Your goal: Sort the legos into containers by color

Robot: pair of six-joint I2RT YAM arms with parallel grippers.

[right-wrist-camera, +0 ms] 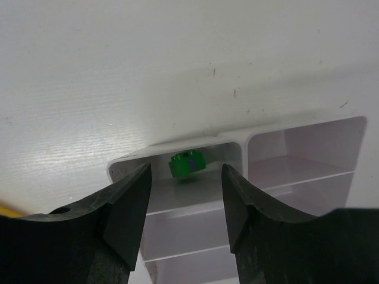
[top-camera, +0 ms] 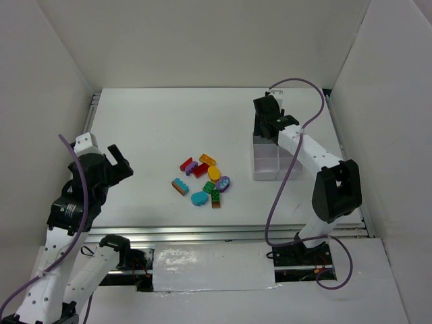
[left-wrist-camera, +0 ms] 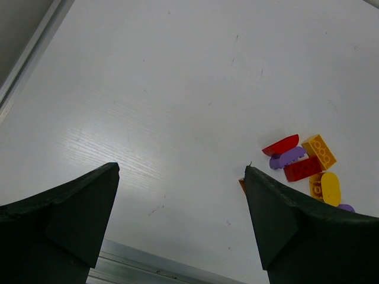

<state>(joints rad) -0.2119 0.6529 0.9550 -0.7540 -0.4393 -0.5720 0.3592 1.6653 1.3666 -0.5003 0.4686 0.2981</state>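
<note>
Several legos [top-camera: 204, 181] lie loose mid-table: red, yellow, purple, green and teal pieces. In the left wrist view a red brick [left-wrist-camera: 302, 168] and a yellow oval [left-wrist-camera: 330, 188] show past my right-hand finger. The white containers tray [top-camera: 266, 169] stands at the right. My right gripper [top-camera: 265, 128] hovers over its far left compartment. Its jaws [right-wrist-camera: 186, 167] stand apart, and a green brick [right-wrist-camera: 187, 164] sits inside that compartment, clear of both fingers. My left gripper [top-camera: 120, 162] hangs wide open and empty [left-wrist-camera: 180, 168] left of the pile.
White walls enclose the table on three sides. A metal rail [left-wrist-camera: 148, 266] runs along the near edge under the left gripper. The tray's neighbouring compartment [right-wrist-camera: 308, 154] shows no bricks. A purple cable [top-camera: 297, 84] loops over the right arm.
</note>
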